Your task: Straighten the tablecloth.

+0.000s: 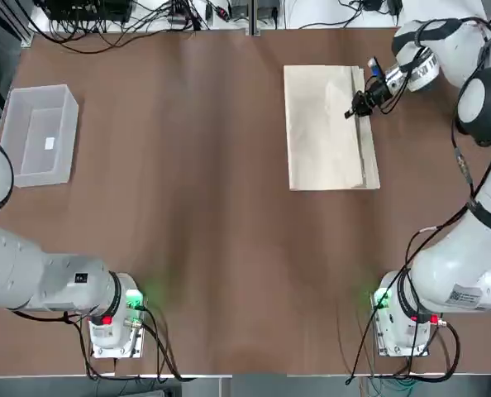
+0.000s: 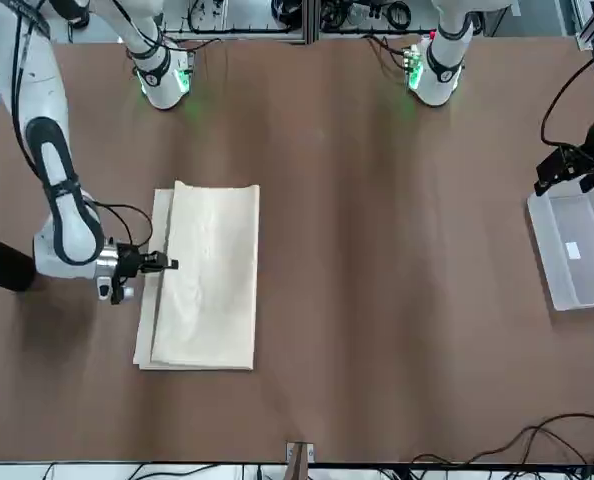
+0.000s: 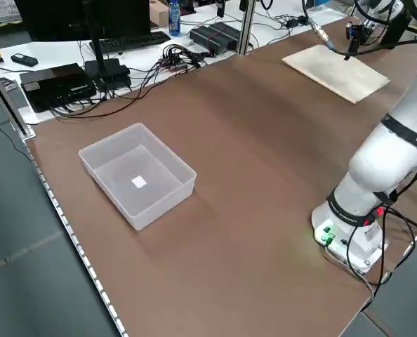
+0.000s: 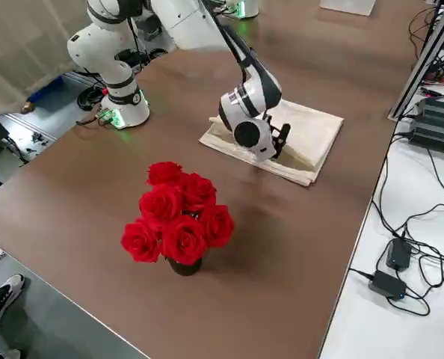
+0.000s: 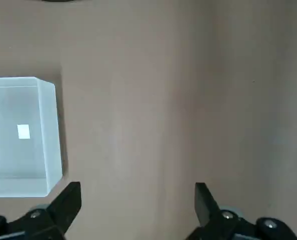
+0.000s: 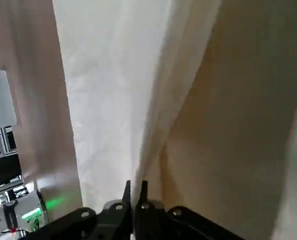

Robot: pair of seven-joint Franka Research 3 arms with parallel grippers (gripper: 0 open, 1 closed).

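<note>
The tablecloth (image 1: 328, 128) lies folded on the far right part of the bench (image 1: 204, 207), its long axis running from the robot toward the far edge, and the right tool (image 1: 350, 112) sits at its right-hand layered edge, fingers pinched shut on the upper fold there. That arm is much the nearer; the left tool (image 5: 137, 200) hangs wide open and empty well away at the robot's left. Near it stands a clear plastic bin (image 1: 37, 135), holding only a small white tag.
</note>
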